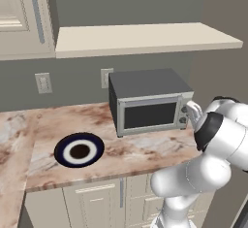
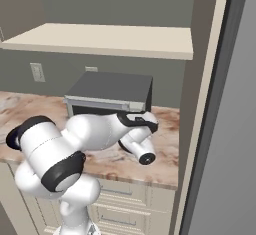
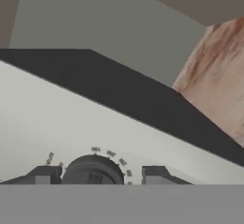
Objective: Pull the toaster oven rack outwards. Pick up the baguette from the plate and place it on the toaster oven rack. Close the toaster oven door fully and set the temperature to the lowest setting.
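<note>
With the toaster oven door (image 1: 149, 115) shut and the plate (image 1: 79, 150) bare to the toaster oven's (image 1: 147, 101) left, the gripper (image 3: 94, 176) straddles the temperature knob (image 3: 93, 171), fingers open around it; it should likely twist squarely about the knob's axis.

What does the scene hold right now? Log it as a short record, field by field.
toaster oven door: shut
plate: on the counter, left of the toaster oven, nothing on it
baguette: not seen
gripper: at the oven's right-hand panel, fingers either side of a knob
knob grip: contact cannot be told
</note>
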